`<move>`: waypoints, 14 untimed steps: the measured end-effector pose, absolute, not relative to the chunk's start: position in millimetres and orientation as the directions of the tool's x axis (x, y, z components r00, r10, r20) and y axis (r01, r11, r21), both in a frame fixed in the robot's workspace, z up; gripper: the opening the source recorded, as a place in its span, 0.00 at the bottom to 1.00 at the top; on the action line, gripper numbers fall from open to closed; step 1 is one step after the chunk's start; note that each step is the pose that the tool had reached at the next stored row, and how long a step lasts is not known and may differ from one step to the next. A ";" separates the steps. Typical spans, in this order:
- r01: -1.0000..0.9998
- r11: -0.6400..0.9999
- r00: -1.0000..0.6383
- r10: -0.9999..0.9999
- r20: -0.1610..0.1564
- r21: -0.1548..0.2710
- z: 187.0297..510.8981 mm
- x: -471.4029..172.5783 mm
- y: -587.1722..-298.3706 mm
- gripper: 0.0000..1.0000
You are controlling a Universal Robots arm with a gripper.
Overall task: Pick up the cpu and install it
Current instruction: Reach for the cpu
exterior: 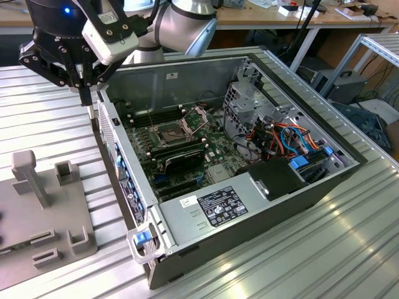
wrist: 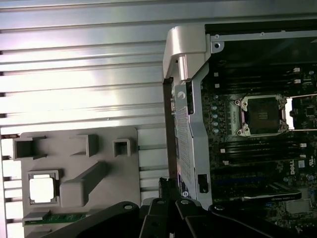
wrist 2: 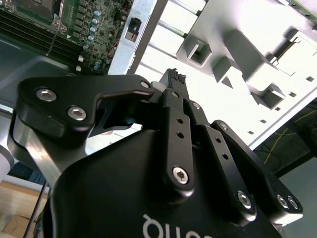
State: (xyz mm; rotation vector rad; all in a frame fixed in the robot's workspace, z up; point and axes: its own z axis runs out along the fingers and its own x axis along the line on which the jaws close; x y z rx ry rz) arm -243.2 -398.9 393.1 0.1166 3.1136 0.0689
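The cpu (wrist: pixel 42 189) is a small silver-grey square lying flat in a pocket of the grey holder plate (wrist: pixel 99 148) in the first wrist view. My gripper (exterior: pixel 88 101) hangs above the ribbed table just outside the computer case's near wall, between the holder plate and the case. Its fingers (wrist 2: pixel 173 79) stand together with nothing between them. The open socket (wrist: pixel 262 115) on the motherboard is a dark square with its metal frame swung back, and it also shows as the socket (exterior: pixel 174 131) in the exterior view.
The open computer case (exterior: pixel 187 81) lies on the ribbed metal table. A long black expansion card (exterior: pixel 181 159), coloured cables (exterior: pixel 293 140) and a power supply (exterior: pixel 218 205) sit inside. The holder plate (exterior: pixel 37 218) carries upright posts and a green memory stick (wrist: pixel 54 216).
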 end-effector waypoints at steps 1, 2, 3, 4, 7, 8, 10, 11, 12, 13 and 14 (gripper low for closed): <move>0.074 0.996 -0.997 0.075 -0.023 0.045 393.1 -244.2 -398.8 0.11; 0.074 0.996 -0.997 0.075 -0.023 0.045 393.1 -245.0 -398.8 0.11; 0.074 0.996 -0.997 0.075 -0.023 0.045 393.1 -245.8 -398.9 0.11; 0.074 0.996 -0.997 0.075 -0.023 0.045 393.1 -246.5 -398.9 0.11; 0.074 0.996 -0.997 0.075 -0.023 0.045 393.1 -249.3 -398.9 0.11; 0.074 0.996 -0.997 0.075 -0.023 0.045 393.1 -250.0 -398.8 0.11; 0.074 0.996 -0.997 0.075 -0.023 0.045 393.1 -252.5 -398.8 0.11; 0.074 0.996 -0.997 0.075 -0.023 0.045 393.1 -253.7 -398.8 0.11; 0.074 0.996 -0.997 0.075 -0.023 0.045 393.1 -254.8 -398.8 0.11; 0.074 0.996 -0.997 0.075 -0.023 0.045 393.1 -256.3 -398.8 0.11; 0.074 0.996 -0.997 0.075 -0.023 0.045 393.1 -257.3 -398.9 0.11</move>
